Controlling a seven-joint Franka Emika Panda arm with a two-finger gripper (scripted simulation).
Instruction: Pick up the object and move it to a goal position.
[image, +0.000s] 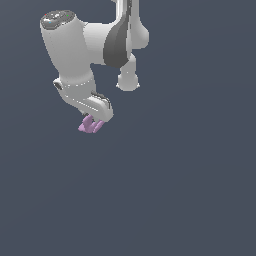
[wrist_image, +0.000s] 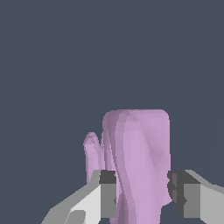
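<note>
The end effector (image: 95, 121) is closed on the lilac ridged object (image: 90, 125), which sits between its fingers (wrist_image: 107, 192) against plain grey ground. The object looks rigid, light and smooth-faceted, so probably slippery; grip across the thick central body, not the thin side spur.

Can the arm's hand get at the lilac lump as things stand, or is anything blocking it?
Yes, it looks that way. The hand already has the lilac lump between its fingers, one dark pad at each side. Nothing else shows around it. Whether the pads press firmly cannot be told for sure.
</note>
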